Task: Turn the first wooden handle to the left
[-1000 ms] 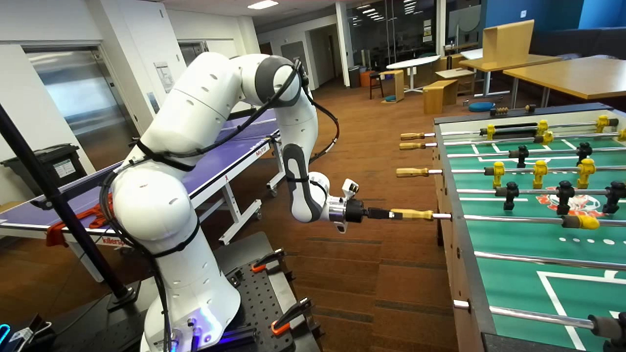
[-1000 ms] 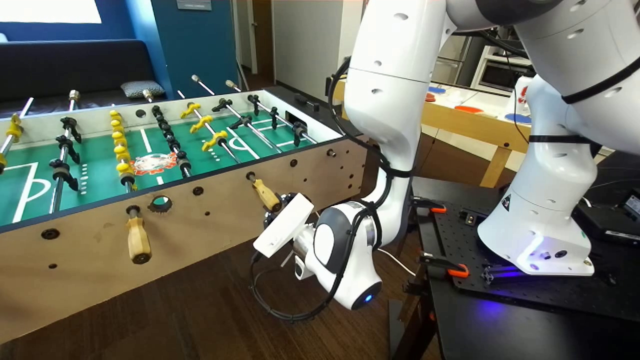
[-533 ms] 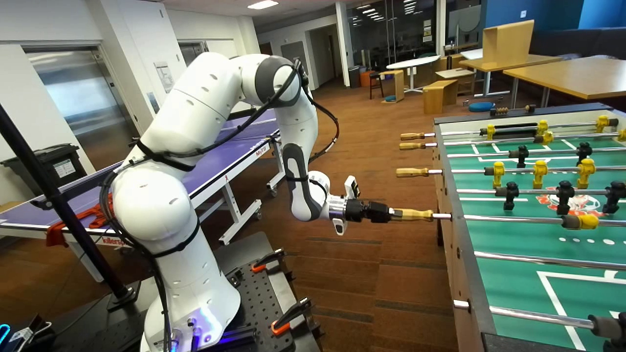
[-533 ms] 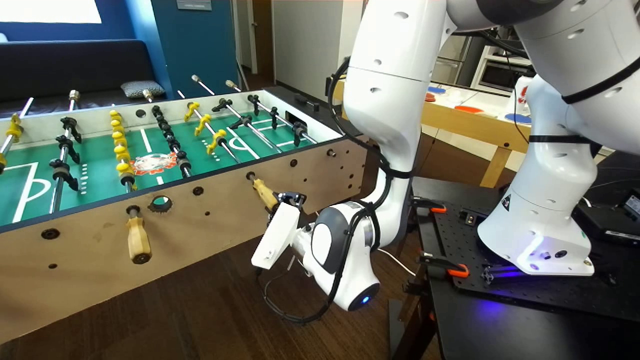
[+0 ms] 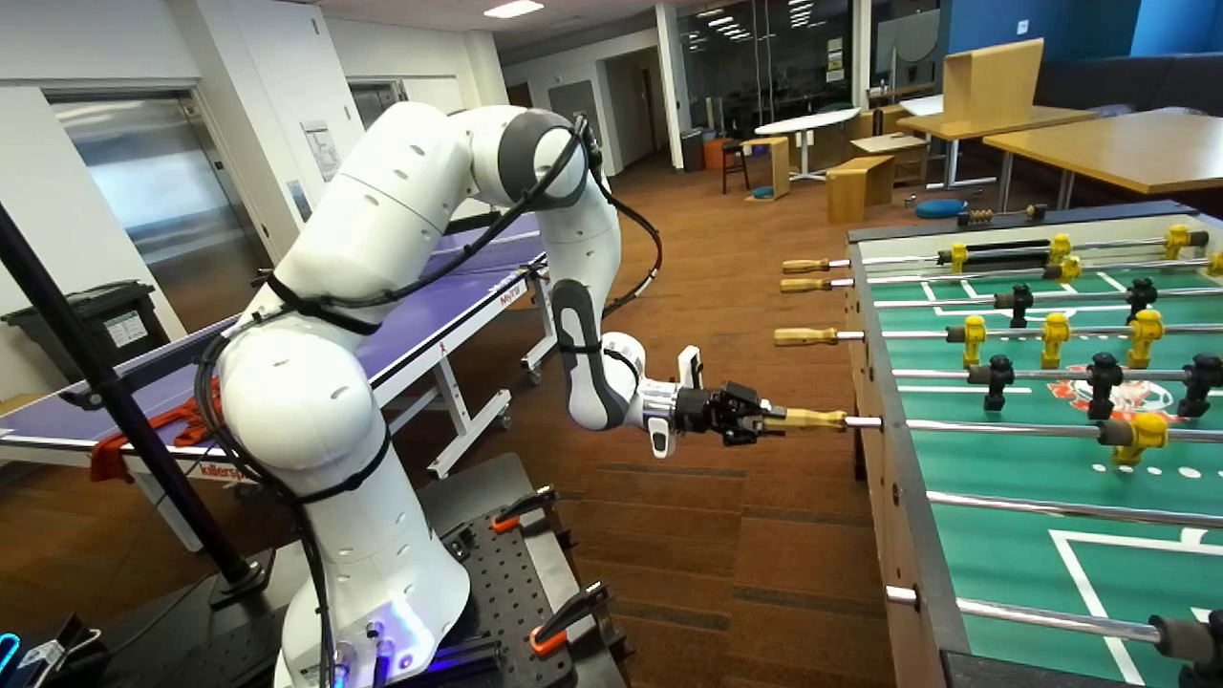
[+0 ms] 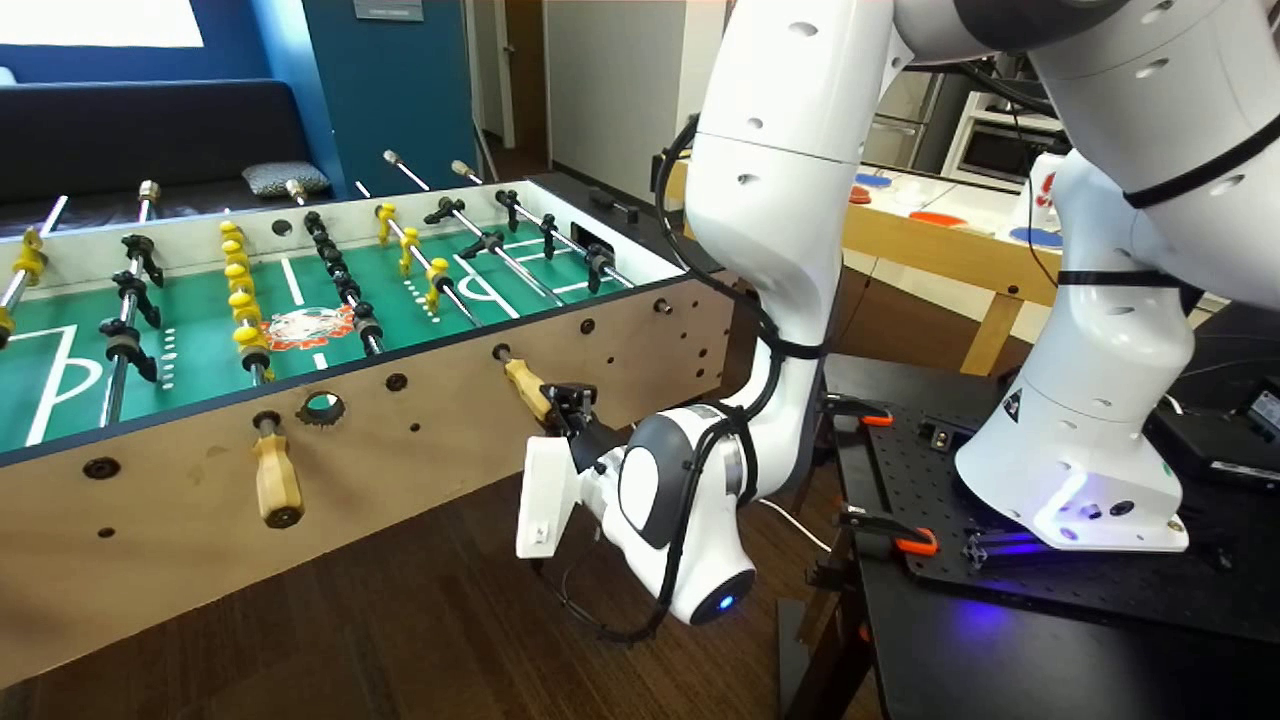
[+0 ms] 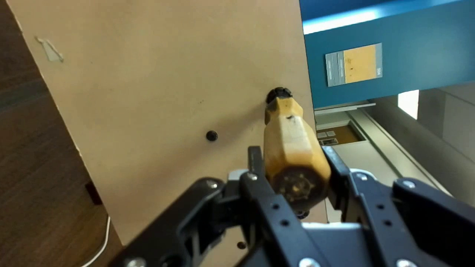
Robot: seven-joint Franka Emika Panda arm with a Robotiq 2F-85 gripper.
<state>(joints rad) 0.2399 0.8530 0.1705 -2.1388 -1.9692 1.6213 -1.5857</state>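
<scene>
A pale wooden handle point(image 5: 812, 419) sticks out from the side of the foosball table point(image 6: 450, 440) on a metal rod. It also shows in an exterior view point(image 6: 524, 385) and in the wrist view point(image 7: 291, 137). My gripper point(image 5: 770, 419) is at the handle's free end, its black fingers on both sides. In the wrist view the gripper point(image 7: 293, 163) is shut on the handle, whose dark round end cap faces the palm. The rod's yellow players point(image 6: 410, 245) hang roughly straight down; one also shows in an exterior view point(image 5: 1140, 438).
Another wooden handle point(image 6: 277, 485) juts from the same table side. Several more handles point(image 5: 805, 336) stand farther along it. A black base table point(image 6: 960, 620) with orange-tipped clamps point(image 6: 900, 542) carries the arm. A purple ping-pong table point(image 5: 449, 306) stands behind the arm.
My gripper and wrist camera have rotated about the handle's axis. The rod has turned with them: its yellow players have swung from tilted sideways to hanging down. The handle stays between the fingers.
</scene>
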